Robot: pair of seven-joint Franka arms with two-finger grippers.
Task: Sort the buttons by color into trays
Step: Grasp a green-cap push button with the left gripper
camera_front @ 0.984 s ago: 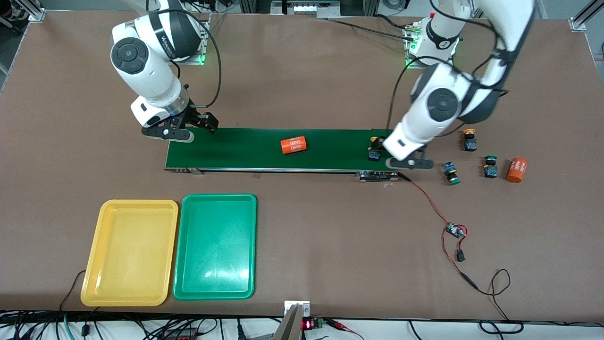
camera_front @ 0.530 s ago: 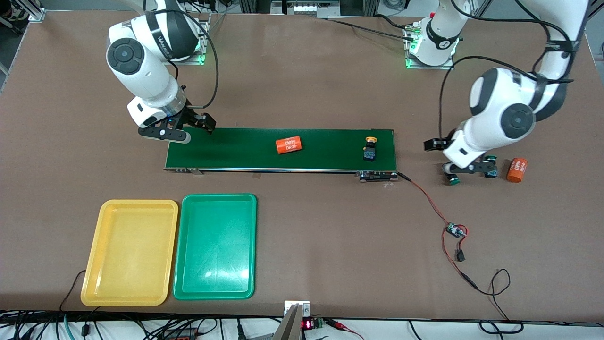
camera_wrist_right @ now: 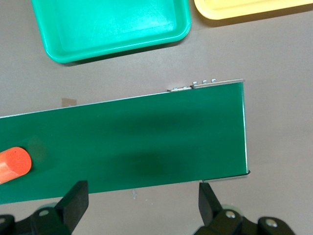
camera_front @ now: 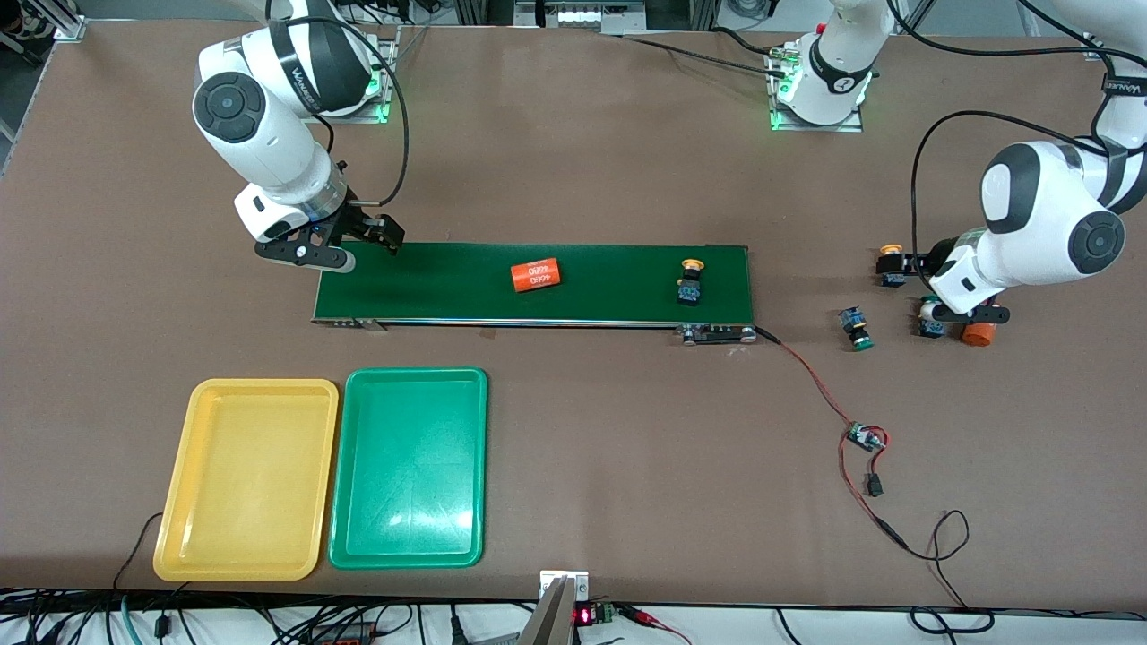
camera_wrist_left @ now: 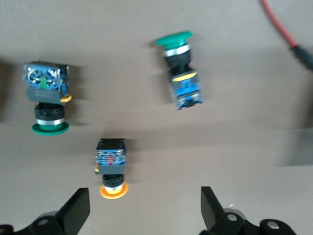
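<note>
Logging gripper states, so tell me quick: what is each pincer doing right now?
Left pincer: open, empty, over the buttons.
Right pincer: open, empty, over the conveyor belt end.

We see a long dark-green conveyor belt on the brown table, an orange cylinder with white numerals lying on it. A red-and-black wire leads to a small circuit board.

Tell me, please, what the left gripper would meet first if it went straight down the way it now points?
Probably the yellow-capped button lying on the table: in the left wrist view it sits between the open fingers of the left gripper, nearest them. Two green-capped buttons lie farther out. Depth is unclear.
</note>
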